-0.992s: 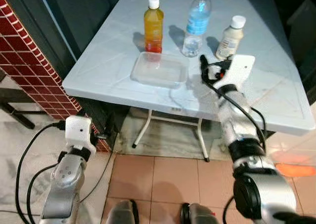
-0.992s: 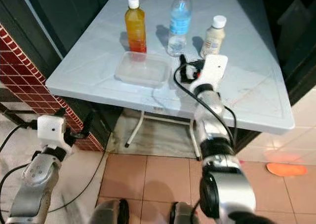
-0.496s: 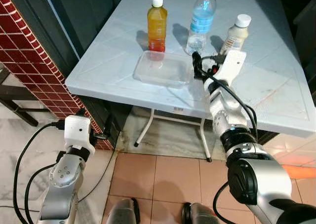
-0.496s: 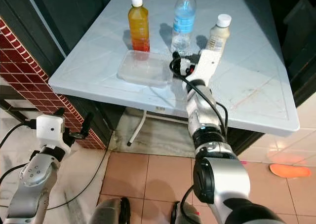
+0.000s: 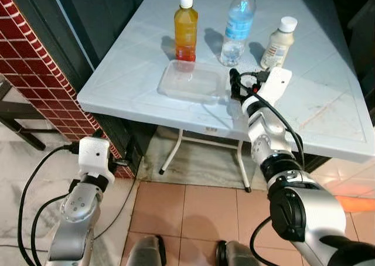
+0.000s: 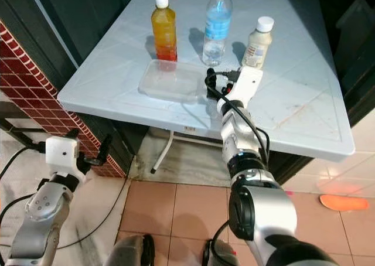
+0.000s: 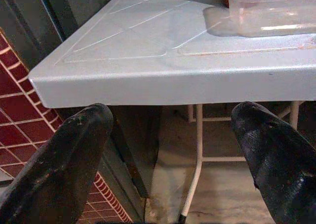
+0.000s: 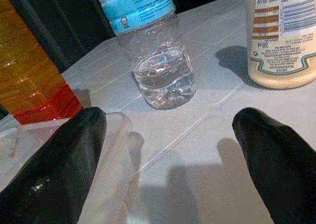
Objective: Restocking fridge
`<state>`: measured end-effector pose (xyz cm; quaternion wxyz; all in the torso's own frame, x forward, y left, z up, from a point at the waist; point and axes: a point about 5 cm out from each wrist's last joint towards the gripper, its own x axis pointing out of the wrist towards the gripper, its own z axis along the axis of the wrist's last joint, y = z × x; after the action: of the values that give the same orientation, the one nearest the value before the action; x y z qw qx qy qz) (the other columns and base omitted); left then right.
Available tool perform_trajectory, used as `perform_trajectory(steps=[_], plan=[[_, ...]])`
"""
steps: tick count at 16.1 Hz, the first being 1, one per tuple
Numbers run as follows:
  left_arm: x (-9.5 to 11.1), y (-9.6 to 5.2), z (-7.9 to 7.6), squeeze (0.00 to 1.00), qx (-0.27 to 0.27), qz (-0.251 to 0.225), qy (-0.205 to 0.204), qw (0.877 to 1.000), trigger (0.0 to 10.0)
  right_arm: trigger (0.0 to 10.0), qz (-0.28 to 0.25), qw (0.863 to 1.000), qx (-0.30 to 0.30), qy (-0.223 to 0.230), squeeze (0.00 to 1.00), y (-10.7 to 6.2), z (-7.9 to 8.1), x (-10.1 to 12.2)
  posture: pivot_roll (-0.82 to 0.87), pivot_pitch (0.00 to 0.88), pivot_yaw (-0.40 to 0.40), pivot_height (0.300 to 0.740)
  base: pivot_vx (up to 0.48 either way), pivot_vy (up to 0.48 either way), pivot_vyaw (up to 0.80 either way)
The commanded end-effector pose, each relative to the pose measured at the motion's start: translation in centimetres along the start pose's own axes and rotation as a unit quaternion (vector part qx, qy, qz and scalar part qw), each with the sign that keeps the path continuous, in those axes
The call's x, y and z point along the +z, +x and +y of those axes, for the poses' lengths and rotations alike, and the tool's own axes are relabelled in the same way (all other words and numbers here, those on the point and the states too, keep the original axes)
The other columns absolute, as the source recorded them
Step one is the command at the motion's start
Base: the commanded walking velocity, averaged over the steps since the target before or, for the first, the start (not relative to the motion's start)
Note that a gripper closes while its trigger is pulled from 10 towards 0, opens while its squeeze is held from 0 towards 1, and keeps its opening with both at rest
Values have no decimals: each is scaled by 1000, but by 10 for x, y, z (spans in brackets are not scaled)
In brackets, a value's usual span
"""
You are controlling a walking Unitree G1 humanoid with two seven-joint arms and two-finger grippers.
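Up on the white table (image 5: 328,111), the right gripper (image 5: 234,85) reaches in over the near edge, its two black fingers spread wide apart and holding nothing. One finger sits just beside the right end of the clear plastic container (image 5: 190,81); whether it touches is hard to tell from the right wrist view. Beyond the fingers, the water bottle (image 5: 236,24) stands upright at the far middle, with the cream-coloured sauce bottle (image 5: 278,43) to its right and the orange juice bottle (image 5: 185,36) to its left, right behind the container. The three bottles stand apart from one another, with open tabletop between them. To the right of the gripper the table surface lies bare out to its right edge.

Over on the left, the left gripper (image 7: 170,160) hangs just off the table's near-left corner, fingers (image 7: 54,169) wide apart and holding nothing, looking at the near edge and the white table legs (image 5: 169,153). A red brick wall (image 5: 32,61) closes off the left side, with a dark doorway behind it. Terracotta floor tiles (image 5: 193,213) run under the near edge of the table, and black cables (image 5: 29,184) trail along the left arm.
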<state>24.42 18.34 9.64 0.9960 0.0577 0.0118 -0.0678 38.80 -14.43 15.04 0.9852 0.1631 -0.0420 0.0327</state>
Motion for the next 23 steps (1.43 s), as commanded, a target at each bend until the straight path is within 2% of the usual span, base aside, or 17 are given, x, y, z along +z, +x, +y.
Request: perform_trajectory(steps=[1,6,7,8,12,13,14,15,16,23], plan=[[2,0,2,0,2,-1,7,1000,10000,10000,6,1000,13,9,0,3,7,1,159,120,81,740,0,0,0],[2,-1,3,0,2,0,10,1000,10000,10000,37,997,50,54,0,6,22,-7,169,116,79,740,0,0,0],[2,-1,3,0,2,0,11,1000,10000,10000,49,993,66,85,0,6,29,-10,172,117,80,740,0,0,0],[2,-1,3,0,1,0,11,1000,10000,10000,52,991,70,98,0,7,32,-11,172,118,81,740,0,0,0],[3,-1,3,0,1,0,13,1000,10000,10000,55,990,60,111,0,8,34,-12,176,121,84,740,0,0,0],[3,-1,3,0,1,0,14,1000,10000,8471,56,990,59,116,0,8,34,-12,176,121,84,740,0,0,0],[3,0,3,0,0,0,14,1000,10000,3451,58,989,55,121,0,7,32,-13,176,121,85,740,0,0,0],[3,0,3,0,0,0,14,1000,10000,1490,59,989,55,122,0,7,32,-13,176,121,85,740,0,0,0],[3,0,3,0,0,0,14,1000,10000,0,61,988,50,134,0,7,31,-14,176,121,87,740,0,0,0],[3,0,1,0,-3,1,14,1000,10000,0,71,981,39,178,0,7,32,-18,179,122,87,740,0,0,0]])
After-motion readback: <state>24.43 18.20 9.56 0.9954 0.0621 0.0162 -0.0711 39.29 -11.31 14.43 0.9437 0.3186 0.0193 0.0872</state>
